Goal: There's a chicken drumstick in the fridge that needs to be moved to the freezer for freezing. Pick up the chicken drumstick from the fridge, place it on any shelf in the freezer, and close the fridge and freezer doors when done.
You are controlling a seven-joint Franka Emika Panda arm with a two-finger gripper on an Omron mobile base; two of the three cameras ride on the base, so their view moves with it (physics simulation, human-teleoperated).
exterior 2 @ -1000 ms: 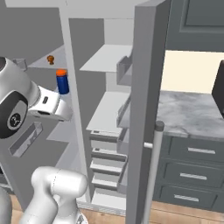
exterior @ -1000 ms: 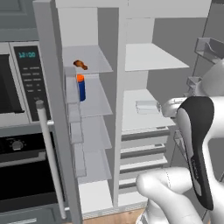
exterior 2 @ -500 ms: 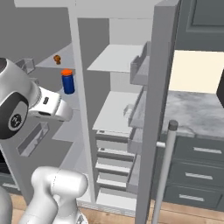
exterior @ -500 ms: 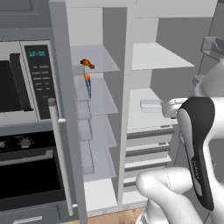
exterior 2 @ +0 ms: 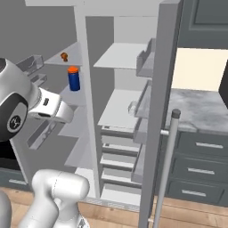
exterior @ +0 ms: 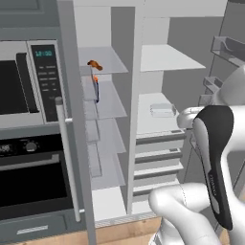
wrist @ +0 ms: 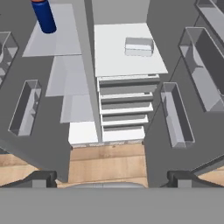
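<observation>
Drumstick (exterior: pixel 94 64) sits on the top glass shelf (exterior 2: pixel 71 57) in the freezer (exterior: pixel 103 139), above the blue can (exterior 2: pixel 74 79). Views swung over the last sec: base moved, items didn't, so you've only got doors left imo. Gripper (wrist: pixel 112 178) fingers spread wide, holding nothing.

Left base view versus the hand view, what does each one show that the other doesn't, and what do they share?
Left base view alone: the chicken drumstick on a top glass shelf in the freezer, and the microwave above the oven. Hand view alone: the open tool's fingertips up close. Both: the blue can, the fridge with its drawers, and a pale box on its shelf.
</observation>
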